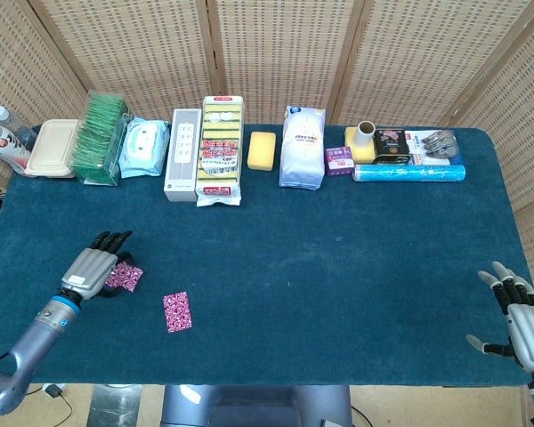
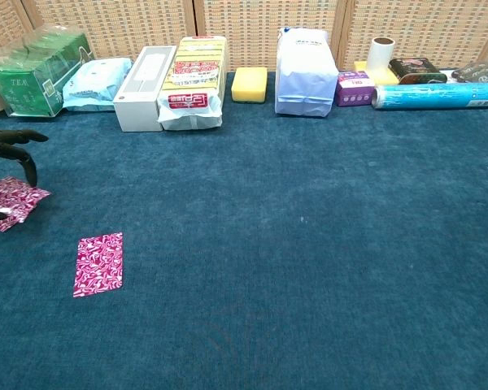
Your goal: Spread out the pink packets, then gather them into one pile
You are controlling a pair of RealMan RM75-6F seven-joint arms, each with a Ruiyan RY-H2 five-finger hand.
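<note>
My left hand point(image 1: 90, 269) is low over the cloth near the table's front left, and only its dark fingers point(image 2: 20, 138) show at the left edge of the chest view. It pinches one pink packet point(image 1: 125, 277) point(image 2: 13, 198), which sticks out to the right from under the fingers. A second pink packet point(image 1: 176, 311) point(image 2: 98, 263) lies flat and alone to the right, nearer the front edge. Any third packet is hidden under the hand. My right hand point(image 1: 521, 316) hovers at the front right corner with its fingers spread and nothing in them.
Goods line the back of the blue table point(image 1: 338, 267): a tan lunch box point(image 1: 53, 148), green tea packs point(image 1: 102, 138), wipes point(image 1: 144, 147), a white box point(image 1: 183, 154), sponge packs point(image 1: 221, 149), a yellow sponge point(image 1: 262, 149), a white bag point(image 1: 303, 147) and a blue roll point(image 1: 408, 172).
</note>
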